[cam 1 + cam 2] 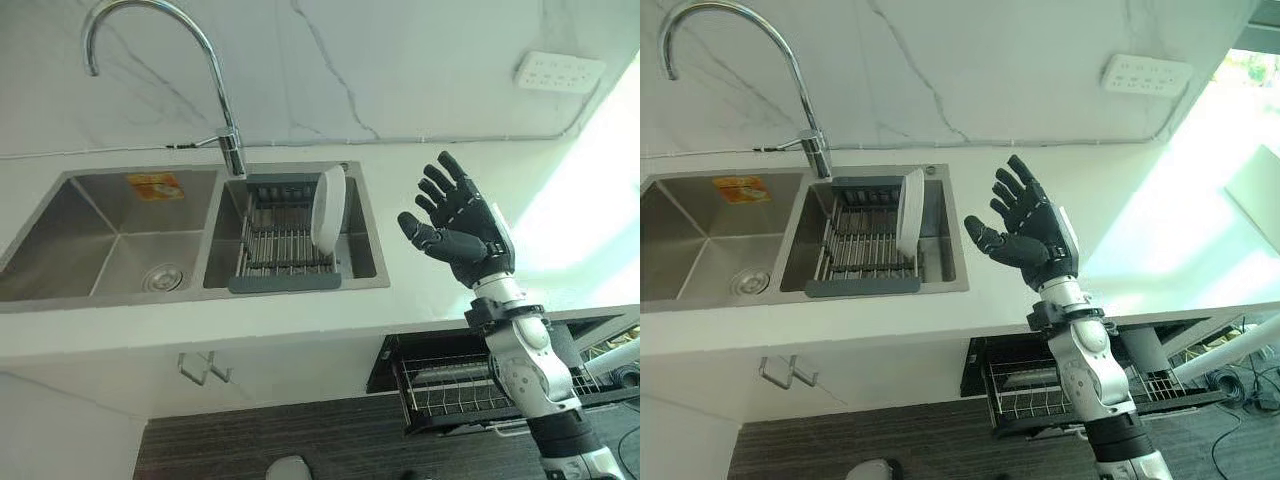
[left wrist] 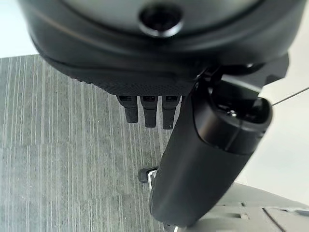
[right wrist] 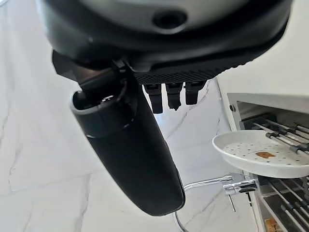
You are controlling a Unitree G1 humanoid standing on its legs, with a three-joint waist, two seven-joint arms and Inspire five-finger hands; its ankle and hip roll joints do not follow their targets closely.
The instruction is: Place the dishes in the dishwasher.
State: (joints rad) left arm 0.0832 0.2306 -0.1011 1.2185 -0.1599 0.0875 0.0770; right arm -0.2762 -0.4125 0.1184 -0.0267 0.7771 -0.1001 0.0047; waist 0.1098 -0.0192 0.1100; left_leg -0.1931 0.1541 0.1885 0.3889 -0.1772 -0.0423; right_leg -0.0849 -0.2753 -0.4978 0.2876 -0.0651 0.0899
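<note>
Sink rack (image 1: pixel 285 250) holds one white plate (image 1: pixel 327 208) on edge.

Right hand (image 1: pixel 462 226): rising upright on its silver-grey arm, fingers spreading straight, thumb sticking out sideways, holding nothing. Left hand (image 2: pixel 159 72): hanging low, thumb and fingers extending straight, gripping nothing.

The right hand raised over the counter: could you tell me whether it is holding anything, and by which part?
Nothing is held. The right hand is open above the counter, apart from the white plate standing in the sink rack.
</note>
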